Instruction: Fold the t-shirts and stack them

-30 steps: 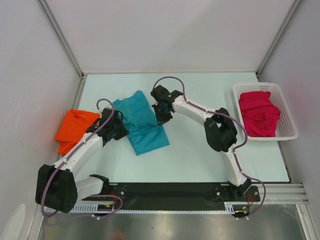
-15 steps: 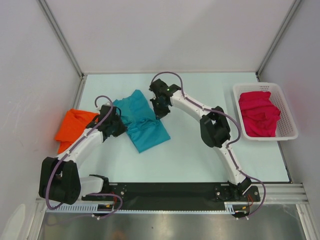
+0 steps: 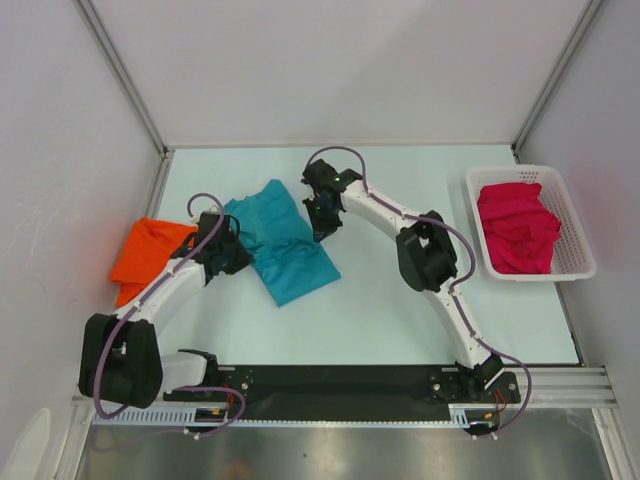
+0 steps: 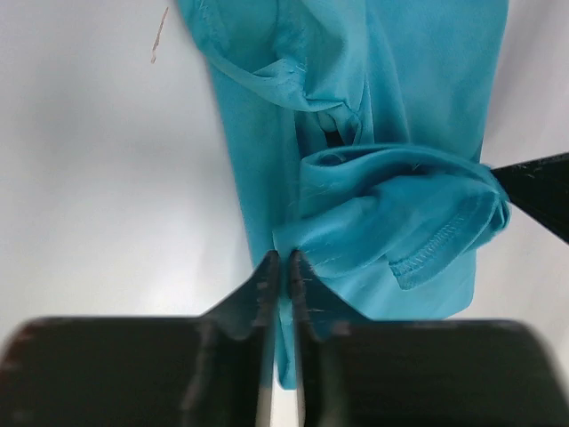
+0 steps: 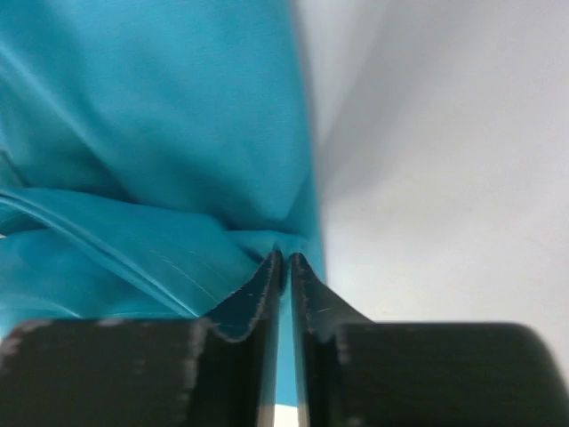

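Three t-shirts are in my view, and I describe them from the left side to the right. To the left of the left gripper (image 4: 283,258), near it but not touching, the orange t-shirt (image 3: 148,255) lies bunched at the left edge of the table (image 3: 400,300). The left gripper is narrow: its two fingers (image 4: 265,283) stand almost together with only a thin slit, and they pinch a folded edge of the teal t-shirt (image 3: 290,265). From this gripper the teal cloth spreads forward and to the right, with a hem and some wrinkles just beyond the tips. This teal t-shirt lies partly folded on the table between the two grippers. The right gripper (image 5: 284,258) is at the far right edge of the same shirt. Its jaws are also narrow, nearly together, and teal cloth sits at the tips and shows in the slit, so I read it as holding this edge. To the left of it is teal cloth, to the right bare table. Well apart to the right of the right gripper, the magenta t-shirt (image 3: 517,228) lies crumpled inside the white basket (image 3: 575,262).
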`<state>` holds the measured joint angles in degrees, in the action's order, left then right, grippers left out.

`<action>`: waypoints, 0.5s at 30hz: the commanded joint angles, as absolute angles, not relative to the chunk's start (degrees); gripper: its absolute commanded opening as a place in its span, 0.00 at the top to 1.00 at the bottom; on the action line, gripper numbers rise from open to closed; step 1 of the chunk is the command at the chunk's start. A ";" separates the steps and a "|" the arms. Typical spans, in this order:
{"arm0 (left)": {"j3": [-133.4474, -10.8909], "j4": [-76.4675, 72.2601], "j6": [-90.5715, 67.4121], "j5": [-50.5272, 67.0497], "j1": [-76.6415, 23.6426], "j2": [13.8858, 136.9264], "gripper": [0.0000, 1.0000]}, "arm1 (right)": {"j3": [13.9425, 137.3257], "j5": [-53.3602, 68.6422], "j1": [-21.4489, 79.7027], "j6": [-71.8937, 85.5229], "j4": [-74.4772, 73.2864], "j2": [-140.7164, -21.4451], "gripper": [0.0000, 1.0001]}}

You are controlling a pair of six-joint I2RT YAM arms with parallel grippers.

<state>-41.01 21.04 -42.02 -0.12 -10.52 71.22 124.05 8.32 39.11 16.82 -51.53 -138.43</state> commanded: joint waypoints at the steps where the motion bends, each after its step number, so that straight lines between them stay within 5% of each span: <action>1: -41.22 20.13 -41.57 -0.53 -9.32 72.07 0.77 | 126.21 5.63 36.92 15.03 -52.91 -137.11 0.77; 6: -41.84 20.92 -41.13 -0.53 -9.23 71.54 0.53 | 128.75 4.48 35.77 14.24 -54.14 -135.71 0.65; 15: -40.34 22.32 -41.22 -0.53 -9.23 66.80 0.48 | 122.10 2.11 37.35 15.90 -53.10 -125.78 0.64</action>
<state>-40.97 22.15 -41.89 -0.01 -9.76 70.22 125.25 3.73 35.33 15.38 -53.67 -135.24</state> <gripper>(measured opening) 0.515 0.352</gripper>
